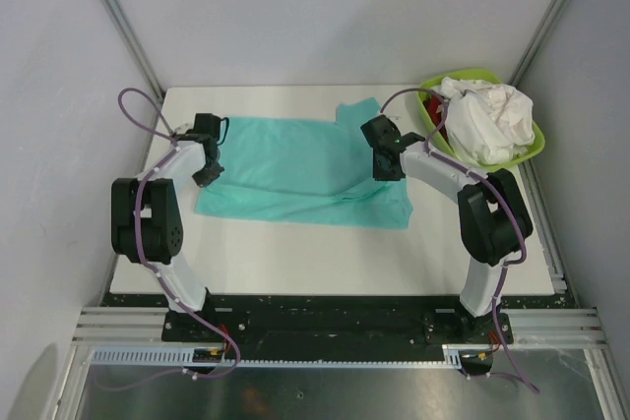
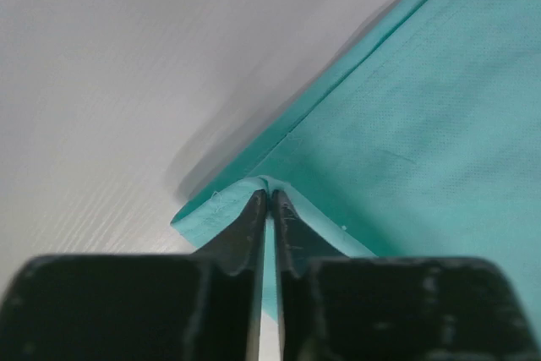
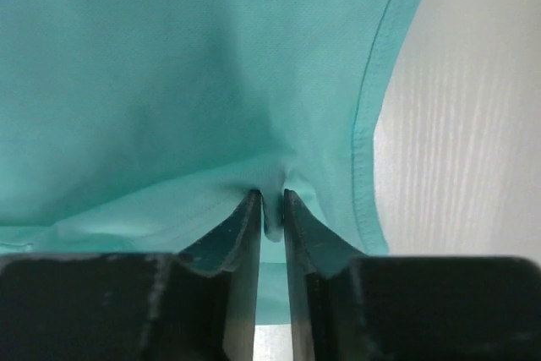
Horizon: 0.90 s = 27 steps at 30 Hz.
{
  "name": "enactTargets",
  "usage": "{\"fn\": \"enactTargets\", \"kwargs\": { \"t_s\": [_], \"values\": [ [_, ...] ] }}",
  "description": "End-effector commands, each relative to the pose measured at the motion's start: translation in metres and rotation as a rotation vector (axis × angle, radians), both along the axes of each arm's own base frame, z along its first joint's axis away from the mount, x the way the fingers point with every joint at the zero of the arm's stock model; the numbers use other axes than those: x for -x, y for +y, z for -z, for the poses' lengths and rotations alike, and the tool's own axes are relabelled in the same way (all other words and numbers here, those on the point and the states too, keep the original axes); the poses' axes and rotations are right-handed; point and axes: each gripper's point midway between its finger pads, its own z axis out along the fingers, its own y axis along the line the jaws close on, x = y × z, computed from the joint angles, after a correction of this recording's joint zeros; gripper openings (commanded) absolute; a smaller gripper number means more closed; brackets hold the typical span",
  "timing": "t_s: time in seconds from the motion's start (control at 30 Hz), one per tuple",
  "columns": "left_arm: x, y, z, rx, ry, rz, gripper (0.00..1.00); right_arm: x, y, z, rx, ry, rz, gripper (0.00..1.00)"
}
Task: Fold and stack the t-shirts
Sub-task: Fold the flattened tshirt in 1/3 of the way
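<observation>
A teal t-shirt (image 1: 295,169) lies on the white table (image 1: 295,253), folded into a wide band. My left gripper (image 1: 208,176) is at its left edge. In the left wrist view the left gripper (image 2: 270,196) is shut, with a fold of the teal t-shirt's hem (image 2: 406,124) pinched at its tips. My right gripper (image 1: 386,170) is at the shirt's right side near a sleeve. In the right wrist view the right gripper (image 3: 272,198) holds a puckered tuck of the teal t-shirt (image 3: 169,82) between nearly closed fingers. A white t-shirt (image 1: 487,120) and a bit of red cloth (image 1: 434,111) sit in the basin.
A lime-green basin (image 1: 472,74) stands at the table's back right corner, just behind the right arm. Grey walls close in the back and both sides. Bare table (image 2: 101,82) runs to the left of the shirt and bare table (image 3: 473,124) beyond the sleeve.
</observation>
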Motion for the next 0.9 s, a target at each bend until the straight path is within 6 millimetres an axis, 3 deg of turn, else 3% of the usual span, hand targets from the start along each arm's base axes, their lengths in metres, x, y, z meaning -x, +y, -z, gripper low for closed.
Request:
{"fn": "enactTargets", "kwargs": {
  "t_s": [0.0, 0.1, 0.17, 0.3, 0.57, 0.7, 0.87],
  "values": [
    [-0.018, 0.011, -0.019, -0.026, -0.063, 0.002, 0.25, -0.016, -0.005, -0.027, 0.016, -0.082, 0.019, 0.31],
    [-0.019, 0.010, -0.028, -0.019, -0.090, 0.015, 0.57, -0.012, -0.003, -0.044, 0.026, -0.117, -0.003, 0.48],
    [-0.019, 0.006, -0.037, -0.003, -0.116, 0.036, 0.66, -0.004, 0.004, -0.055, 0.030, -0.132, -0.020, 0.52],
    [-0.010, 0.000, -0.045, 0.007, -0.138, 0.062, 0.69, 0.021, 0.025, -0.053, 0.010, -0.120, -0.066, 0.46],
    [0.008, -0.008, -0.049, 0.043, -0.158, 0.087, 0.68, 0.060, 0.064, -0.021, -0.046, -0.050, -0.146, 0.24],
    [0.008, -0.009, -0.052, 0.048, -0.165, 0.091, 0.68, 0.066, 0.073, -0.004, -0.048, -0.018, -0.163, 0.21],
    [0.008, -0.009, -0.050, 0.051, -0.161, 0.094, 0.68, 0.058, 0.079, 0.014, -0.062, 0.001, -0.164, 0.21]
  ]
}}
